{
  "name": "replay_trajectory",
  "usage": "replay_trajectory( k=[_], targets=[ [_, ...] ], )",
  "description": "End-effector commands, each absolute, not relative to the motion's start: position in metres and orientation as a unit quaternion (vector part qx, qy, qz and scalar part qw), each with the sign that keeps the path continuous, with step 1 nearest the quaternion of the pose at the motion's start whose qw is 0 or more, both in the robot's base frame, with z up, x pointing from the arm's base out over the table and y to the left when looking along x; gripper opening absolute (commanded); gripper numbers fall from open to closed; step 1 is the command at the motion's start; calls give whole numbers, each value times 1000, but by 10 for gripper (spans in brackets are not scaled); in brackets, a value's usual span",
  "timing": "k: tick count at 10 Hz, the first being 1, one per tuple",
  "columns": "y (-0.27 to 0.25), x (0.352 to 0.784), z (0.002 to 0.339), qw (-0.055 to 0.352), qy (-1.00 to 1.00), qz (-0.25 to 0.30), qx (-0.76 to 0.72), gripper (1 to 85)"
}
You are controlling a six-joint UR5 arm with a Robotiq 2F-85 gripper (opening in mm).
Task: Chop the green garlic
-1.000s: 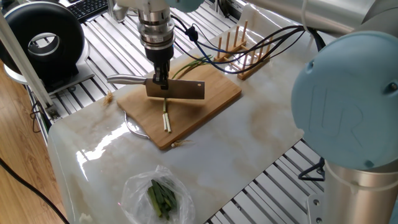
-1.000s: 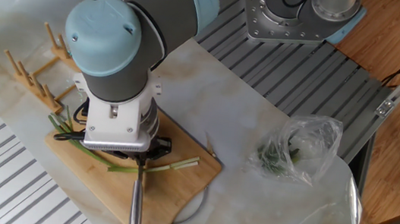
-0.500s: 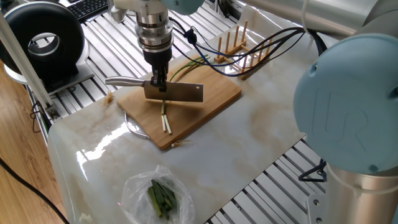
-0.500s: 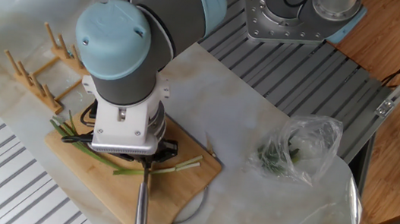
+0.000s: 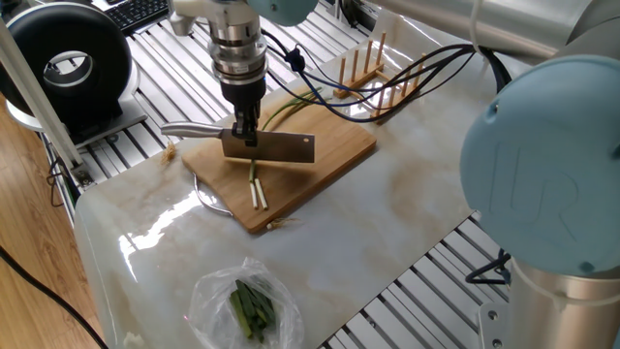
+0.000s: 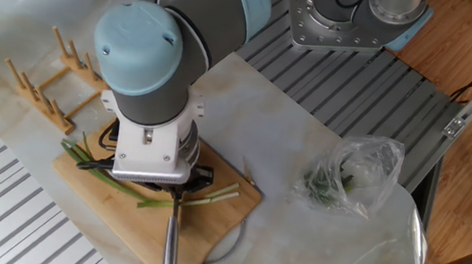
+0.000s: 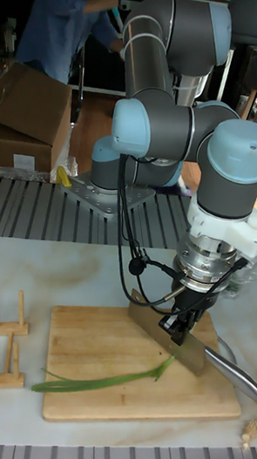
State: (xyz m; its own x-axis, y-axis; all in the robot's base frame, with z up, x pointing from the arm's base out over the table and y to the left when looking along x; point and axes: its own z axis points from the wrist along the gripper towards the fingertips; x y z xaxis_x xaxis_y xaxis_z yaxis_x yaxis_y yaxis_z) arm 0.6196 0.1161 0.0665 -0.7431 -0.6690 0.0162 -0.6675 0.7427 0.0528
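Note:
The green garlic point(image 5: 258, 184) lies on the bamboo cutting board point(image 5: 334, 145), its white end toward the near edge and its green tips toward the rack. My gripper point(image 5: 247, 131) is shut on a cleaver point(image 5: 271, 147) and holds the blade crosswise over the stalk, with the metal handle point(image 5: 189, 128) sticking out to the left. The tall fixed view has the gripper point(image 7: 185, 317) low over the board point(image 7: 89, 339), the blade edge down at the garlic point(image 7: 94, 381). In the other fixed view the wrist hides the fingers; the garlic point(image 6: 215, 195) and the cleaver handle point(image 6: 170, 250) show.
A clear plastic bag of dark green leaves point(image 5: 250, 305) lies near the table's front edge. A wooden peg rack point(image 5: 373, 73) stands just behind the board. A black round device point(image 5: 68, 63) sits off the table at the left. Cables hang from the wrist.
The gripper and the cleaver have shifted a little along the stalk toward its white end. The garlic has shifted a little too; the board has stayed put.

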Motion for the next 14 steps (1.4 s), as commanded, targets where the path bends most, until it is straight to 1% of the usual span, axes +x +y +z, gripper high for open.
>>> replay_trajectory(
  k=[1, 4, 14],
  targets=[
    [119, 619, 68, 15, -934, -27, 355, 13],
    [116, 622, 67, 14, -934, -21, 356, 13],
    [123, 619, 68, 13, -936, -28, 351, 13]
  ],
)
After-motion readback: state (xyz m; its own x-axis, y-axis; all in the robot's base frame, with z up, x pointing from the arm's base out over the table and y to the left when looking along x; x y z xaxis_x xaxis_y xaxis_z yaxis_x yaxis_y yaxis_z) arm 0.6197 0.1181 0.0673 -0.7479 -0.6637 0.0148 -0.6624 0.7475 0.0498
